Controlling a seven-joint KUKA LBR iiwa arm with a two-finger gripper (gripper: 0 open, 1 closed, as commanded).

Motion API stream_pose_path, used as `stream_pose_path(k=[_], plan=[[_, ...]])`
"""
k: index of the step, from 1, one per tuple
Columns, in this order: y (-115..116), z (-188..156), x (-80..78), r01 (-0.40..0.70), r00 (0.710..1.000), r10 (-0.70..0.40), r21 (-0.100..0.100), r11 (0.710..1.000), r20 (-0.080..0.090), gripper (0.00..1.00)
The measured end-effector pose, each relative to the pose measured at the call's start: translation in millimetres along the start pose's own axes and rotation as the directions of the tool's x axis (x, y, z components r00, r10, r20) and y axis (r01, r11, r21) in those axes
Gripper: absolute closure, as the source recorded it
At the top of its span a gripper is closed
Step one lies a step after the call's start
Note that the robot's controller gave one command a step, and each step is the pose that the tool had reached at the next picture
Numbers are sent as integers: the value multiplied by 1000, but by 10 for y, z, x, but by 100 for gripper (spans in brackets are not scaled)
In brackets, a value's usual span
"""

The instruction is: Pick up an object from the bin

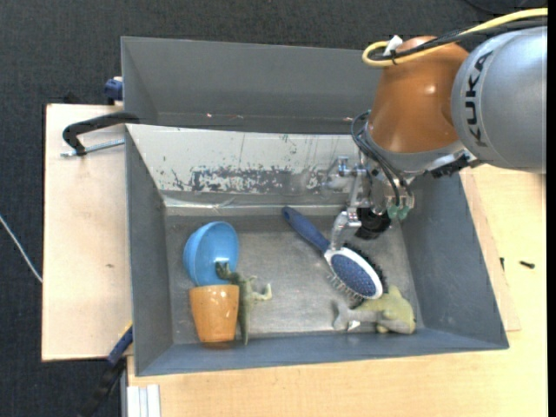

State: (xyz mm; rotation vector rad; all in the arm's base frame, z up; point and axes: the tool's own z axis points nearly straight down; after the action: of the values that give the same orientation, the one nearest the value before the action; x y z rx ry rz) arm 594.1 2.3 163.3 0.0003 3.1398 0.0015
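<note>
Pincer (359,218) sits low at right rear of bin (143,259), just over the neck of a blue hairbrush (353,273) lying diagonally on the floor. Cannot tell its opening or whether it grips anything. Pale green soft toy (388,313) lies beside the brush head. Blue bowl (211,250) and orange cup (215,313) are at far left.

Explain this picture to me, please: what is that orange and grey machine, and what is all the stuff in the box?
That is a robot arm, seen by a camera looking down from above. The orange cover is part of its wrist. At its tip sits the gripper, which serves as its hand. The box is a grey metal bin. In it lie a blue bowl, an orange cup, a small green toy beside the cup, a blue hairbrush and a pale green toy. The gripper hangs over the hairbrush. Whether it grips anything, I cannot tell.
</note>
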Motion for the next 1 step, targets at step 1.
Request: stream_pose_path(k=[1], plan=[[-416, 896, 280, 129, 992, -129, -4, 992, -2, 0]])
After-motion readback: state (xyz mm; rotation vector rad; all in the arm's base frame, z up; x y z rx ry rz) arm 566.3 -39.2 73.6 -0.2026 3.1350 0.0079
